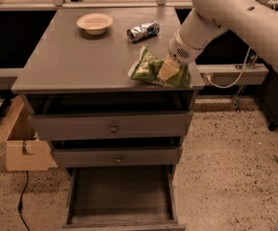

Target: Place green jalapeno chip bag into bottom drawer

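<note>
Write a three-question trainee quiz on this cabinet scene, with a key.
1. True or false: the bottom drawer is pulled open and nothing lies in it.
2. Where is the gripper? A) down inside that drawer; B) at the green jalapeno chip bag, near the front edge of the cabinet top; C) beside the cabinet, near the floor.
3. How many drawer fronts show a round knob?

Key: 1 true; 2 B; 3 two.
</note>
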`<state>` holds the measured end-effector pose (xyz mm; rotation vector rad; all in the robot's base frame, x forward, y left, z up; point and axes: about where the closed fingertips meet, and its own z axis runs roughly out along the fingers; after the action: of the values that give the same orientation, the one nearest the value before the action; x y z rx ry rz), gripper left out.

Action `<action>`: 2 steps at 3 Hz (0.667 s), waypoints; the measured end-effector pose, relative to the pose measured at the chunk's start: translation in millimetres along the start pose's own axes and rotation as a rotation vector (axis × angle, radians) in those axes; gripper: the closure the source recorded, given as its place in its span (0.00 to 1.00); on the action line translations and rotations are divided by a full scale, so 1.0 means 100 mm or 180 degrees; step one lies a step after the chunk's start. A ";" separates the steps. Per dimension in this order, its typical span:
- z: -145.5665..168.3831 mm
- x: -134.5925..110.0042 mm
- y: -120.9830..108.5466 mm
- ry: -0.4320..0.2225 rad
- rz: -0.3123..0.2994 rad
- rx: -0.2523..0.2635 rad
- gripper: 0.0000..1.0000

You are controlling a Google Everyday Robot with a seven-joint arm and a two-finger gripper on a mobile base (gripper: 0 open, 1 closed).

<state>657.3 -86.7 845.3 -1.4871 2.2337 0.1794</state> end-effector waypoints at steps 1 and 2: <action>-0.56 0.13 0.36 -0.0378 0.0032 0.0203 1.00; -1.41 0.56 0.83 -0.0709 0.0104 0.0506 1.00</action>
<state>523.3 -148.2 935.3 -1.2814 2.0447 0.1647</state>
